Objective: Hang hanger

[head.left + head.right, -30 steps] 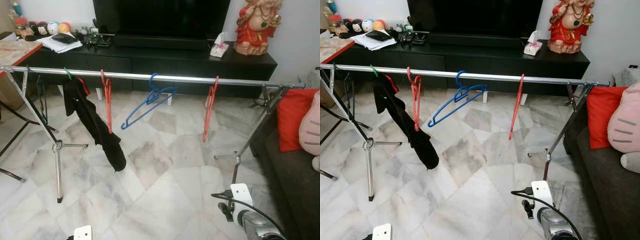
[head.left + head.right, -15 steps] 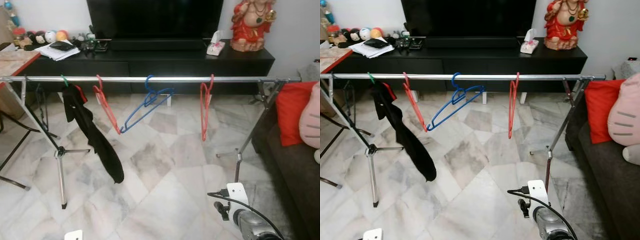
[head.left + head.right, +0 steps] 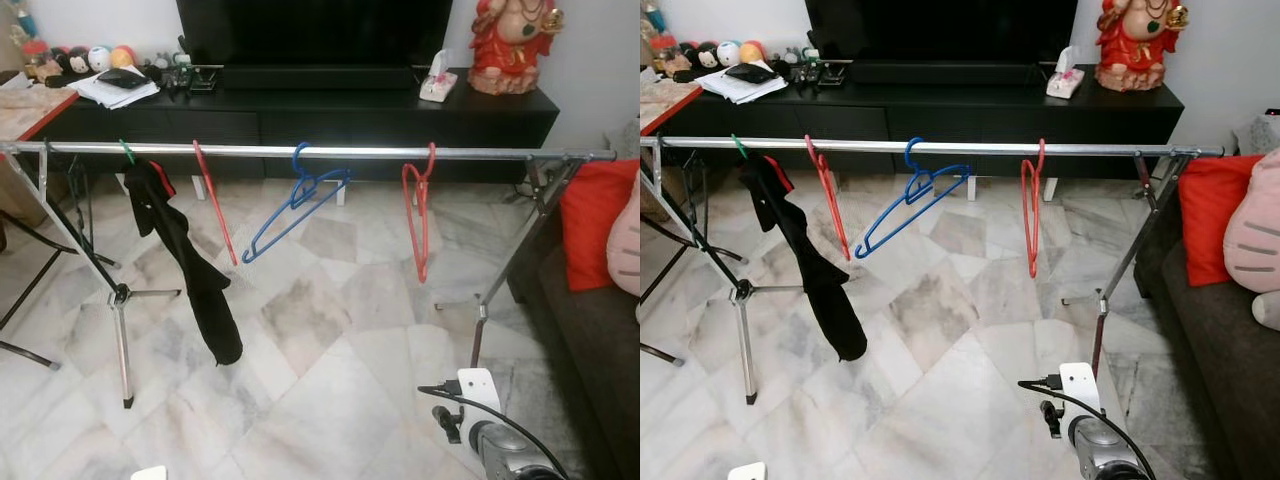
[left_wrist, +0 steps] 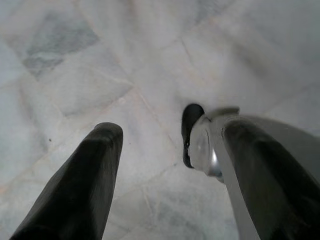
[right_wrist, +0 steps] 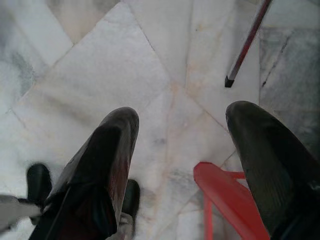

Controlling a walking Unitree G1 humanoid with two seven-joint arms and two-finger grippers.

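A silver clothes rail (image 3: 360, 152) spans the room on tripod legs. On it hang a black garment (image 3: 185, 265) on a green-hooked hanger, a red hanger (image 3: 214, 215), a tilted blue hanger (image 3: 296, 204) and another red hanger (image 3: 420, 222). My right arm (image 3: 495, 440) hangs low at the lower right. In the right wrist view my right gripper (image 5: 185, 112) is open over the marble floor, and part of a red hanger (image 5: 225, 202) shows close by one finger, not clamped. My left gripper (image 4: 170, 130) is open too, pointing at the floor.
Behind the rail stands a black TV cabinet (image 3: 300, 105) with a red figurine (image 3: 513, 45) and a tissue box. A dark sofa with a red cushion (image 3: 595, 225) is on the right. A table edge (image 3: 30, 105) is at the left. A rack leg (image 5: 246, 45) shows in the right wrist view.
The head view has shifted a little. The two red hangers are swinging on the rail; the right one has turned from edge-on to showing its face. Both arms stay low.
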